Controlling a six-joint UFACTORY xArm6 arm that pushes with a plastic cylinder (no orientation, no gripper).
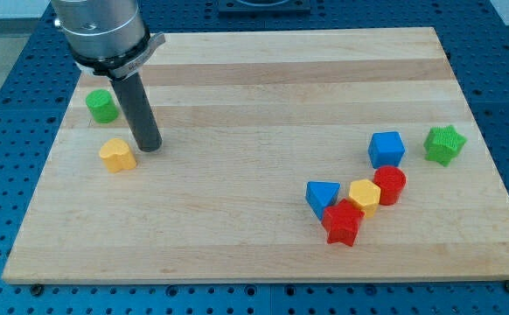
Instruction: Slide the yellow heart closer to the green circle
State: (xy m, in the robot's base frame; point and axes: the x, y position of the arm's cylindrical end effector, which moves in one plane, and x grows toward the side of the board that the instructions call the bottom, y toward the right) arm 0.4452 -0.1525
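Note:
The yellow heart point(117, 155) lies on the wooden board point(263, 96) at the view's left. The green circle point(102, 106) stands above it and slightly to the left, a short gap apart. My dark rod comes down from the view's top left; my tip point(149, 146) rests on the board just right of the yellow heart, very close to it, and to the lower right of the green circle.
At the view's right sit a blue cube point(386, 149) and a green star point(444, 144). Below them a cluster: red cylinder point(391, 185), yellow hexagon point(364, 197), blue triangle point(323, 195), red star point(342, 222). The arm's grey body point(101, 31) overhangs the top left corner.

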